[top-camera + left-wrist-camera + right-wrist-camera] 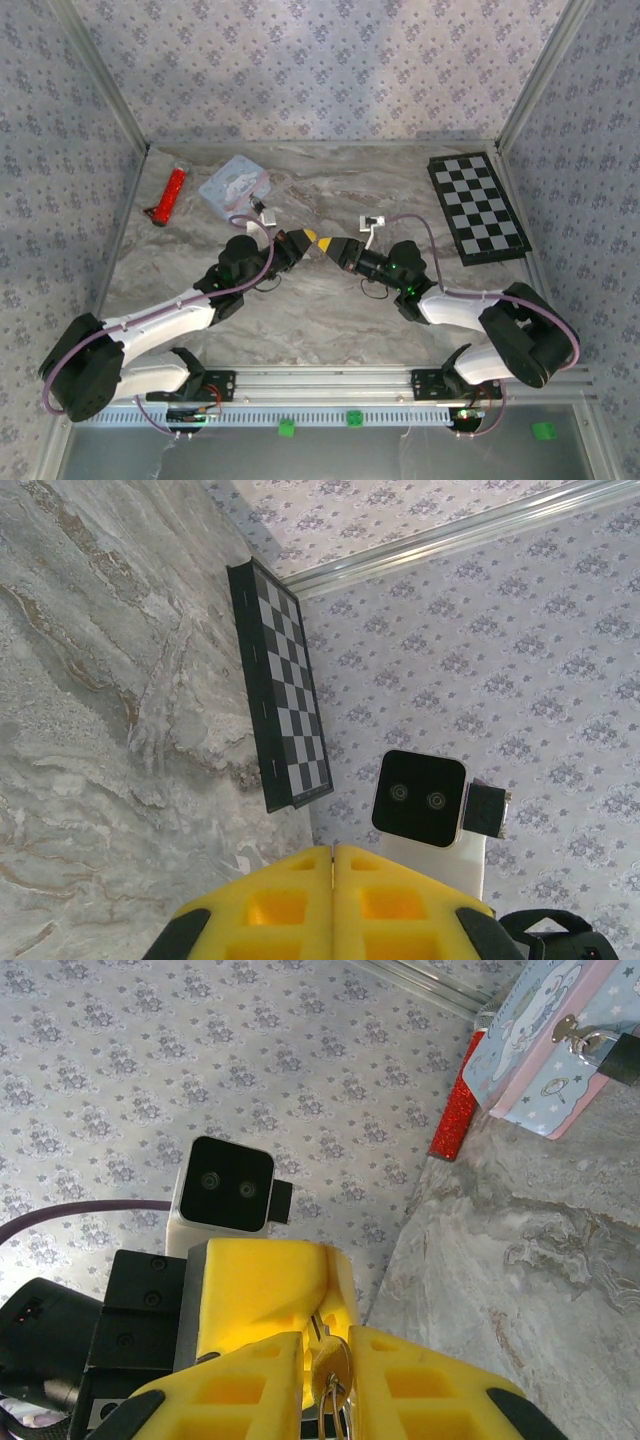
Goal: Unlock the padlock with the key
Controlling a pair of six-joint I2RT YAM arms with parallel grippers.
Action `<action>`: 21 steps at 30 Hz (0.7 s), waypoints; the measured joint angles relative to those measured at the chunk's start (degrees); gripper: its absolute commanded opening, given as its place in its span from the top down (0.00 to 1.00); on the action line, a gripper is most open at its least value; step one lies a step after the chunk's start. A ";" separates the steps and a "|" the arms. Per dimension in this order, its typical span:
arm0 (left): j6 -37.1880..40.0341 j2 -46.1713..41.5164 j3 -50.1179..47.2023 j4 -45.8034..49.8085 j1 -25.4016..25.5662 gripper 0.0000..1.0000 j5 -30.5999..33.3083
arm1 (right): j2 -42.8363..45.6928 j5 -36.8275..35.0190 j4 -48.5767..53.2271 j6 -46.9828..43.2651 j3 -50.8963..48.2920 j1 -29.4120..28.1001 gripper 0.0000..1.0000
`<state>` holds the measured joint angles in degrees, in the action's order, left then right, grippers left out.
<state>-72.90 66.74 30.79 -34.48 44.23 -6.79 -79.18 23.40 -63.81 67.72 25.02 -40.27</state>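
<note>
Right wrist: right pincer (328, 1350) closing on the key (335, 1372), bottom centre; left pincer (333, 855) closed tight; padlock (618, 1058) upper right.

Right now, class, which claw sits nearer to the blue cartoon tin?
Left. The left claw is just down-right of the tin in the top view; the right claw, closing on the key, faces it from farther right.

Red tool (168, 196) near blue tin (236, 185); chessboard (478, 207) far right on table (320, 325)
</note>
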 measured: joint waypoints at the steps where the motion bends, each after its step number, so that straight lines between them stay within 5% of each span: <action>1: 0.00 0.00 0.00 0.00 0.00 1.00 0.02 | -0.02 0.04 0.26 0.00 0.09 -0.02 0.81; 13: 0.00 0.00 0.00 -0.02 0.00 0.99 0.42 | -0.02 0.04 1.44 0.00 0.66 -0.15 0.94; 18: 1.09 0.00 0.00 0.52 -0.17 0.81 0.33 | 0.04 0.04 1.97 -0.02 0.68 -0.15 1.00; 21: 3.87 -0.02 0.20 3.98 -0.44 0.60 0.02 | 1.81 0.04 8.37 -1.55 1.81 -0.09 1.00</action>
<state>-69.04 66.72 30.98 -30.50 43.79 -6.76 -77.36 23.44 -55.44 66.17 26.83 -40.36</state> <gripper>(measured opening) 0.275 0.055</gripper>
